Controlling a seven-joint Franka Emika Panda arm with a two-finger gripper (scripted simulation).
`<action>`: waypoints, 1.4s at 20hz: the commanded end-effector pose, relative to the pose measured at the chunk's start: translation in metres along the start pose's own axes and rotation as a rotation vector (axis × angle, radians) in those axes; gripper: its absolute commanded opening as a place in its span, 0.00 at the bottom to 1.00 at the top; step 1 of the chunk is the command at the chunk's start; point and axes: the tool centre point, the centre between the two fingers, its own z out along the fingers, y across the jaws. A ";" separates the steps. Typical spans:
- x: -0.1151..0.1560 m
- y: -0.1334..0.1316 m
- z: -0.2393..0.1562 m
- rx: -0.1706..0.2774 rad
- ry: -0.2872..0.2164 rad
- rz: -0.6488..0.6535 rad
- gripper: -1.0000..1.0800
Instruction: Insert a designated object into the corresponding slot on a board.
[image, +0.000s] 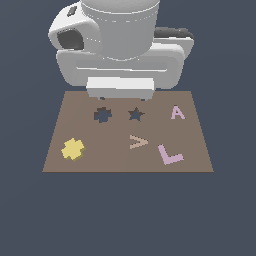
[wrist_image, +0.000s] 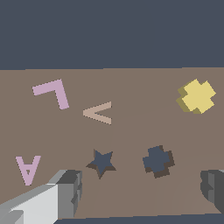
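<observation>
The grey two-fingered gripper (wrist_image: 140, 192) on the large white Panda arm (image: 120, 45) is sitting closest to the wrist camera, its fingers (wrist_image: 65, 192) spread wide apart and holding nothing. In the exterior view the arm is hanging over the far edge of the flat brown rectangular board (image: 90, 160). On the board the pink L-shaped letter (image: 170, 155), the pink letter A (image: 177, 113) and the tan V-shaped letter (image: 138, 142) are lying toward the exterior view's right. The small flat yellow cross-shaped block (image: 73, 148) is resting on the board near its front corner on the exterior view's left, well apart from the gripper. The dark cross-shaped slot (image: 102, 115) is lying beyond the block, just beside the dark star-shaped cutout (image: 135, 114).

The step in hand looks like reaching for the block. Doing it well likely means centring the open fingers over the block, closing on two opposite flat arm ends rather than across notches, and keeping its arms aligned with the slot's notches.
</observation>
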 end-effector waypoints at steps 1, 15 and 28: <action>0.000 0.000 0.000 0.000 0.000 0.000 0.96; 0.004 0.024 0.020 0.004 -0.002 -0.089 0.96; 0.028 0.087 0.074 0.015 -0.009 -0.332 0.96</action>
